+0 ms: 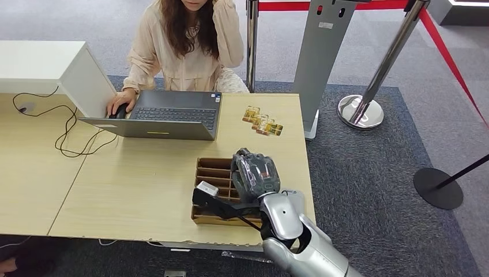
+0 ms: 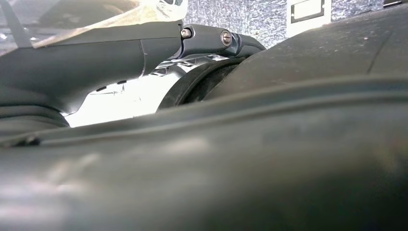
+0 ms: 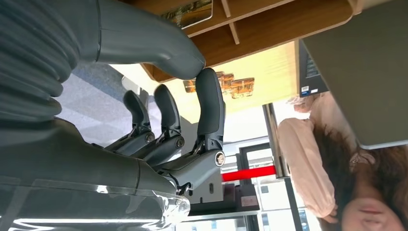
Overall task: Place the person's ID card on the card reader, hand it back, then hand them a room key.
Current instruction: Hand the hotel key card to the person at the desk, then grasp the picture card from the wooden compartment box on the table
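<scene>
one hand matters here, the robot's grey ribbed right hand (image 1: 255,173), which hangs over the far right corner of the brown cardboard slotted organiser box (image 1: 212,171) at the near edge of the pale wooden table (image 1: 144,190). its dark fingers (image 3: 210,103) are curled in the right wrist view, the index fingertip meeting the tip of the thick thumb with nothing between them, so the hand is partly closed but holds nothing. several small gold-and-brown printed cards (image 1: 263,122) lie in an overlapping row on the bare tabletop, at about twelve o'clock from the hand, toward the person and well apart from the fingertips. the row's long axis runs from ten o'clock to four o'clock, slanting across the line of reach. whether any of them is the id card or a room key is too small to tell, and no card reader can be made out. a card with a dark printed face (image 3: 190,13) also rests in a slot of the organiser just beside the thumb, much nearer than the row. the person in a cream blouse (image 1: 184,46) sits at twelve o'clock behind the open grey laptop (image 1: 167,115). the left hand's fingers cannot be judged; its wrist view is too close and dark. by my reading the right hand is the one placed to reach for either.
</scene>
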